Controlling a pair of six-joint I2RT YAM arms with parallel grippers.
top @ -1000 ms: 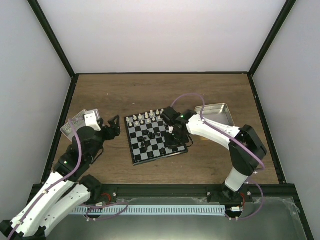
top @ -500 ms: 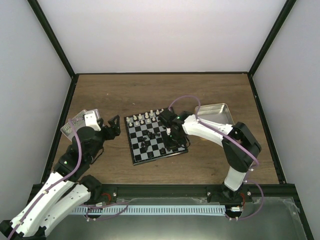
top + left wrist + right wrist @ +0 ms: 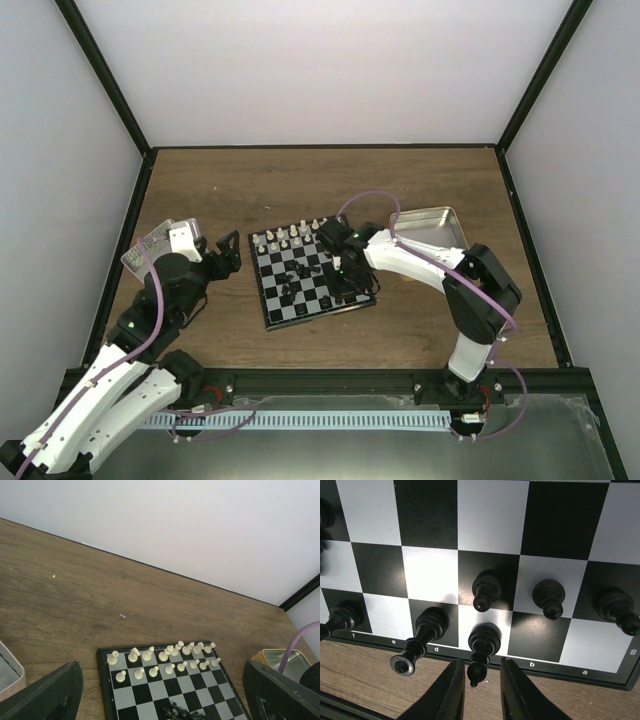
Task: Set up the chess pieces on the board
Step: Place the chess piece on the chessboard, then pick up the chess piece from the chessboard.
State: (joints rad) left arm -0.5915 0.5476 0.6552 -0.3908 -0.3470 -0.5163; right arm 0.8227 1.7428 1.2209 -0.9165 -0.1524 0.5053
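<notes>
The board lies mid-table. Several black chess pieces stand along its near right edge, and a loose heap of them lies mid-board, also seen in the left wrist view as the heap. My right gripper hovers over that edge. In the right wrist view a black bishop stands on a light edge square between my right gripper's fingers, with a gap on each side, so the jaws are open. A black queen and two pawns stand beside it. My left gripper stays wide open left of the board, holding nothing.
White pieces fill the board's two far rows. An open metal tin sits right of the board, behind my right arm. Another tin lies at the left beside the left arm. Black frame rails edge the table.
My right gripper has parted its fingers from the black bishop, which now stands free on the edge square. The right arm shifted slightly left. The left arm has not moved.
</notes>
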